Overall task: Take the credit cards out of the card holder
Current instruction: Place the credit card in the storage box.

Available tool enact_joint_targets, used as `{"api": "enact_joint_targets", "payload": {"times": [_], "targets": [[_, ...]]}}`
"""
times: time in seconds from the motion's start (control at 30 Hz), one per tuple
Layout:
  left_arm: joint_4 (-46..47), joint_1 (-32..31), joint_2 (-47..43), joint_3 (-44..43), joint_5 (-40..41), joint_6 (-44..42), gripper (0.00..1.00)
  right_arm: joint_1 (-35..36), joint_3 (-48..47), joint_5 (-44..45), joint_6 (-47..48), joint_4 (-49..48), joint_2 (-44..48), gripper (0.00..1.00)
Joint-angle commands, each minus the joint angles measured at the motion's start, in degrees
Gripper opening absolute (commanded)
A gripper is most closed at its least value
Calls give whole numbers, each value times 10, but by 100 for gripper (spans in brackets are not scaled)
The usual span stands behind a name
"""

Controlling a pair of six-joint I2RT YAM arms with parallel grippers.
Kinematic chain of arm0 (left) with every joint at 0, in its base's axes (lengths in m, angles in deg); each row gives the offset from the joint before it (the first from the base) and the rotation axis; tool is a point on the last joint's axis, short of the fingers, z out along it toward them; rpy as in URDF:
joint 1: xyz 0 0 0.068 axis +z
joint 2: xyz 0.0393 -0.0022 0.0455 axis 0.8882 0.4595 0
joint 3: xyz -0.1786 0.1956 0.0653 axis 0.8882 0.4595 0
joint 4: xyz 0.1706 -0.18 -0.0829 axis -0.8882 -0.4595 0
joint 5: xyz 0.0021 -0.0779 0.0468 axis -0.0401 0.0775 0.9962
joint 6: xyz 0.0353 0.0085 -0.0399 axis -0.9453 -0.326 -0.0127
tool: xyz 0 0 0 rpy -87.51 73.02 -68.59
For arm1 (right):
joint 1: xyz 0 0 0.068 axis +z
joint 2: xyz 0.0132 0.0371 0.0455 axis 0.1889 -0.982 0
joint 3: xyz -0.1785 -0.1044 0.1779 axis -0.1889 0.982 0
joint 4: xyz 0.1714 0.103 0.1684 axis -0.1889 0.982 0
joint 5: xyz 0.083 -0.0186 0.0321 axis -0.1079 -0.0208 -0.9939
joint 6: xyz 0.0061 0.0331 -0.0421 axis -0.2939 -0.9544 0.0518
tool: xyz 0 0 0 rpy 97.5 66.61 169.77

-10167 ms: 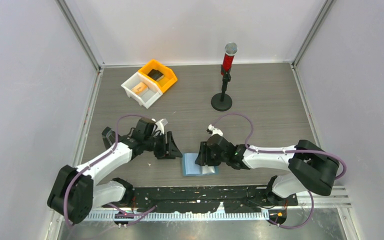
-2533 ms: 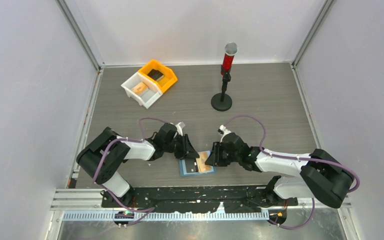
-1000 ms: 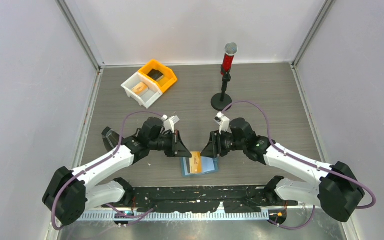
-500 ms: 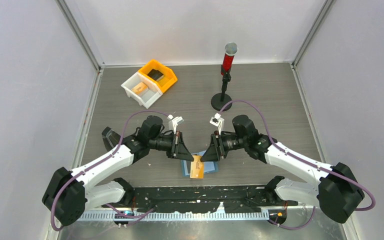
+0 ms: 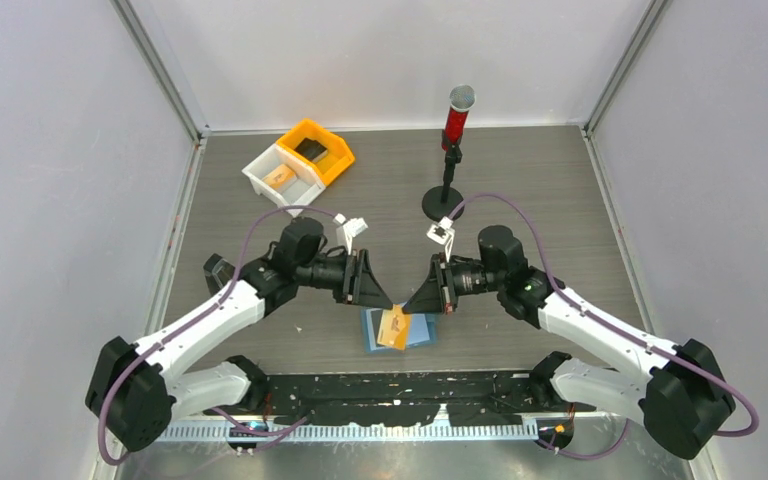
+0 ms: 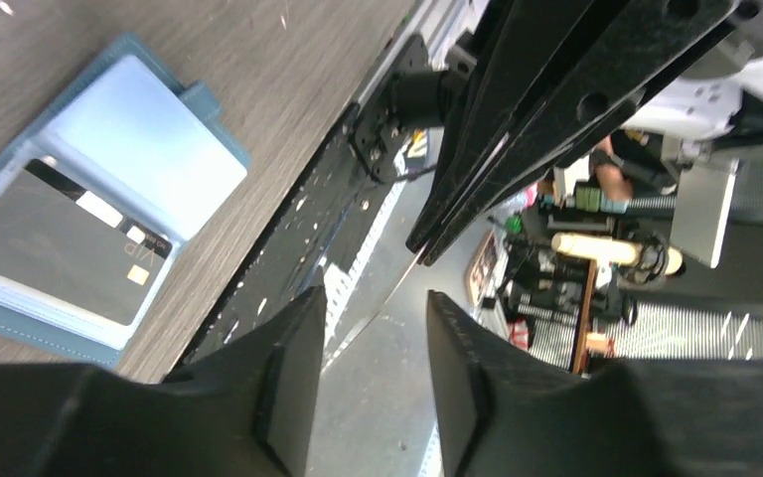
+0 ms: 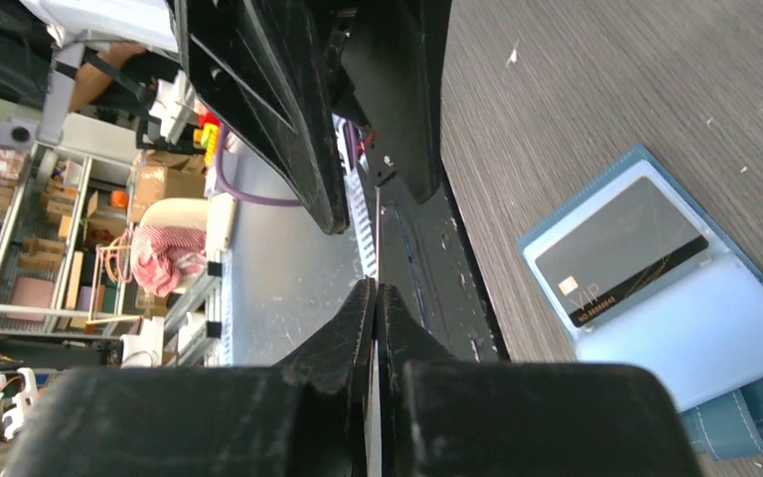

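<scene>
Toward the far left corner of the desk [image 5: 520,200] we see a white bin [image 5: 263,170] holding a tan piece [image 5: 280,176] and, against it, an orange bin [image 5: 338,152] holding a dark piece [image 5: 310,148]. The left gripper [image 5: 380,294] stands with fingers apart. The card holder [image 5: 372,332] lies open by the near edge. The wrist views show the dark card [image 6: 55,243] in its pocket; overhead we can make out only part of it. The right gripper [image 5: 416,302] is clamped on the orange-tan card [image 5: 393,327] above the holder, well apart from the bins.
</scene>
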Motion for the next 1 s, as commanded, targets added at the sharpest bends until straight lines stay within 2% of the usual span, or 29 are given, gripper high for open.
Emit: {"api": "enact_joint_targets", "payload": {"times": [0.0,0.03,0.13,0.43,0.57,0.73,0.87,0.97], "targets": [[-5,33,-42,-20,39,11,50,-7,-22,13,-75,-71,31,5],[5,43,-51,-17,47,22,58,-8,-24,21,-81,-74,34,5],[20,69,-82,-13,73,44,64,-8,-38,59,-113,-82,50,5],[-2,75,-163,-23,129,53,67,-14,-40,192,-232,-145,73,5],[9,75,-188,-9,139,73,67,-14,-36,247,-258,-166,88,5],[78,75,-217,30,147,130,73,-14,-26,307,-273,-180,102,5],[177,74,-215,61,140,190,72,-14,-9,328,-302,-223,92,5],[214,74,-195,64,132,215,70,-14,11,339,-341,-263,84,5]]}}
